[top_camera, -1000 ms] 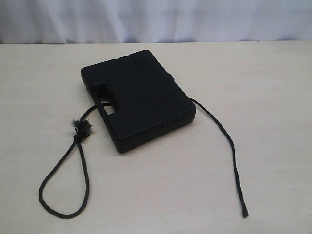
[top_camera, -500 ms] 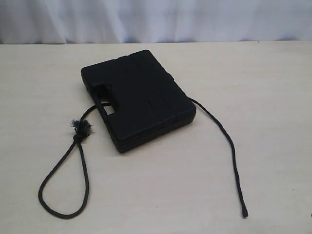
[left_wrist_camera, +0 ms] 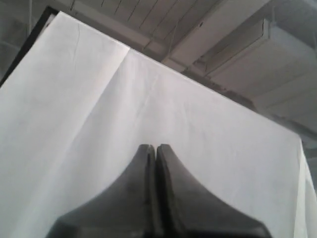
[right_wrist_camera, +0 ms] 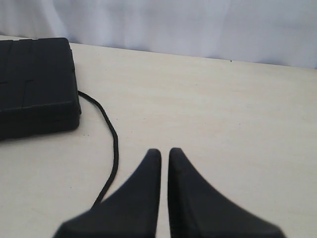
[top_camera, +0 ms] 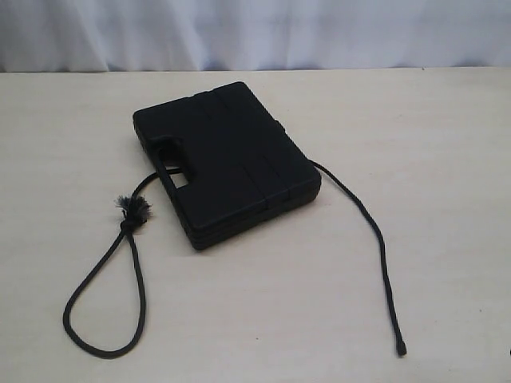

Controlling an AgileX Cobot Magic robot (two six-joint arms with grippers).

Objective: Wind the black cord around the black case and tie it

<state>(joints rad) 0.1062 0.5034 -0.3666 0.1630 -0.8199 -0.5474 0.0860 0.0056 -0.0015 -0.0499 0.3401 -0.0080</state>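
Setup: black case (top_camera: 227, 163) lies flat on the desk (top_camera: 447, 144), lid up. No wrap or tie on it yet.

Black cord (top_camera: 375, 239): one run leaves the case at the handle slot (top_camera: 172, 167). I cannot tell whether it passes through the slot or only under the case. Just off that edge sit the knot and frayed tuft (top_camera: 134, 209). Beyond the knot the cord makes a closed loop (top_camera: 104, 319) flat on the desk, well away from the case. A second run leaves the opposite edge of the case and trails off to a plain end (top_camera: 401, 349).

Left hand (left_wrist_camera: 156, 148): fingers pressed together, holding nothing. Its camera sees only white cloth and ceiling, so it is aimed away from the case.

Right hand (right_wrist_camera: 164, 153): closed to a thin slit, holding nothing. It hovers above the desk near the plain-end run (right_wrist_camera: 113, 144), with the case corner (right_wrist_camera: 34, 84) off to one side.

Handling (judgement):
- Cord is limp and light, will not hold shape, and will drag and sag when lifted.
- Braid should give fair friction for a knot.
- Case is rigid with smooth matte plastic, so it may slide on the desk if the cord is pulled hard.
- Grasp points: the plain-end run a little short of its tip for the right hand, and just behind the knot for the left, where the bulge stops slip.
- Both hands must open first.
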